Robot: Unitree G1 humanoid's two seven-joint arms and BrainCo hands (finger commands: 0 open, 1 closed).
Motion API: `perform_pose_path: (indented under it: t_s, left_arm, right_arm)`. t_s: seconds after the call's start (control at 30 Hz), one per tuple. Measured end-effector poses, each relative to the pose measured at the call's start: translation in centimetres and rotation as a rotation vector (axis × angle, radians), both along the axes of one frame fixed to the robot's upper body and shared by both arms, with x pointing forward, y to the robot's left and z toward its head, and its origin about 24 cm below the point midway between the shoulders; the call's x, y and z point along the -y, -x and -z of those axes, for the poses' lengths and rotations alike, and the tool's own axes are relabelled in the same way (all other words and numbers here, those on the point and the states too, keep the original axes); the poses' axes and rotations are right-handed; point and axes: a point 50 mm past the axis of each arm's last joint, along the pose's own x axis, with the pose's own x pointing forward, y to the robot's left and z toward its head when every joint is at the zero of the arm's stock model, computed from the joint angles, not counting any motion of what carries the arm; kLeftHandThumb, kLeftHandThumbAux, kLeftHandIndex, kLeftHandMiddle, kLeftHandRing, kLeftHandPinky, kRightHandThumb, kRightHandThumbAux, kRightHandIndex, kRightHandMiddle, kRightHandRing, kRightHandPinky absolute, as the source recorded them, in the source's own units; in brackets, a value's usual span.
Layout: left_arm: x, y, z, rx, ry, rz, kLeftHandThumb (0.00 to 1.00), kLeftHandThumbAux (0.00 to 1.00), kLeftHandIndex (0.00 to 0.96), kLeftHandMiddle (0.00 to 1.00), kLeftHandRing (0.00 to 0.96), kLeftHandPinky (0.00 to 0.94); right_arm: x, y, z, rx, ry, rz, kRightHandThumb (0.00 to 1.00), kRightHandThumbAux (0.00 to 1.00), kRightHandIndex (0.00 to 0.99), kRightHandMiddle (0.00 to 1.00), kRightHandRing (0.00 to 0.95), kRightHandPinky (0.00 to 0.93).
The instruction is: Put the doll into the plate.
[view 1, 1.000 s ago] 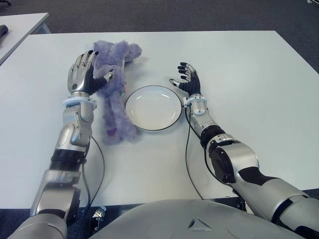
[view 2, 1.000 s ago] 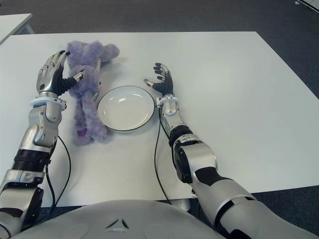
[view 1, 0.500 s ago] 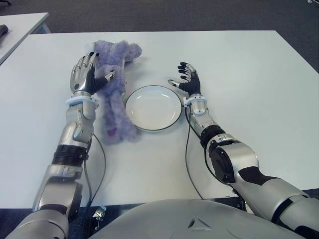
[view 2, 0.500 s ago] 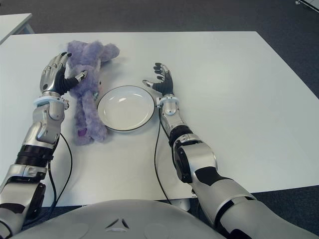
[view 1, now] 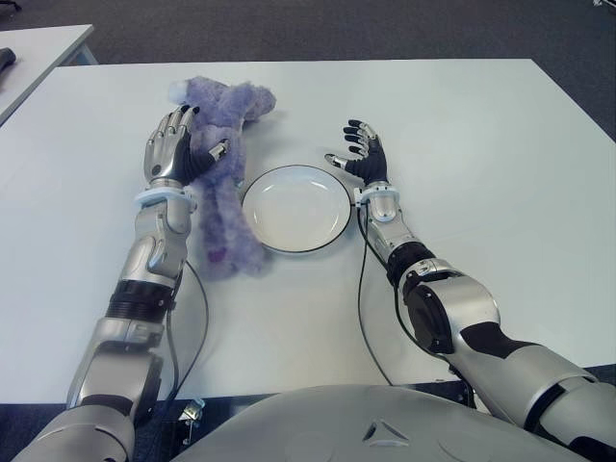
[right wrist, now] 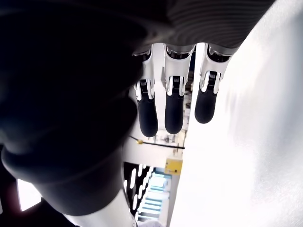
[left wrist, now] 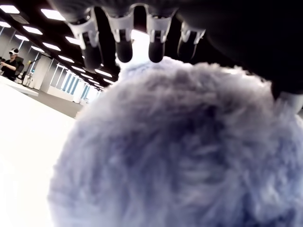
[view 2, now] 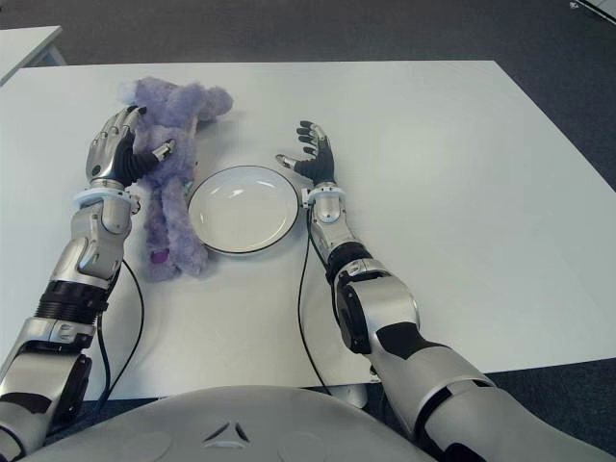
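Beside the plate (view 1: 295,208), left hand (view 1: 173,154) covers the doll (view 1: 223,192).

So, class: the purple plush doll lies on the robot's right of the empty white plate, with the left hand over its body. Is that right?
Not quite. The purple plush doll lies on the robot's left of the empty white plate, not its right, as both eye views show. The rest holds: the left hand is over its body, fingers spread, while the right hand shows open beside the plate's right rim.
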Motion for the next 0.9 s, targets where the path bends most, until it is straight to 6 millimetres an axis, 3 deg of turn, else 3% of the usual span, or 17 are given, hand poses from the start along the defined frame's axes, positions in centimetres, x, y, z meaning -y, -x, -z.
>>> perform_pose_path:
  t_s: [0.07,0.17,0.37,0.5,0.9]
  left_arm:
    - [0.3,0.0,0.2,-0.006,0.001,0.004,0.252,0.329,0.028,0.000,0.035,0.087]
    - [1.1,0.0,0.5,-0.017,0.017,0.012,0.244,0.317,0.022,0.000,0.056,0.194]
    - [3.8,0.1,1.1,-0.027,0.072,0.057,0.243,0.312,0.015,0.000,0.058,0.145]
    - [5.0,0.2,1.0,-0.024,0.092,0.086,0.234,0.313,0.010,0.000,0.053,0.169]
    - [5.9,0.4,0.2,-0.035,0.116,0.117,0.220,0.307,0.005,0.000,0.066,0.198]
  right_arm:
    - [0.0,0.0,0.0,0.000,0.001,0.001,0.161,0.973,0.182,0.247,0.220,0.228]
    - [0.2,0.0,0.0,0.000,0.003,0.003,0.160,0.970,0.180,0.248,0.219,0.222]
    - [0.2,0.0,0.0,0.000,0.004,0.004,0.158,0.971,0.173,0.244,0.216,0.222]
    - [0.1,0.0,0.0,0.000,0.004,0.002,0.163,0.973,0.170,0.241,0.215,0.223]
    - [-0.1,0.0,0.0,0.001,0.001,-0.002,0.192,0.974,0.171,0.240,0.213,0.220]
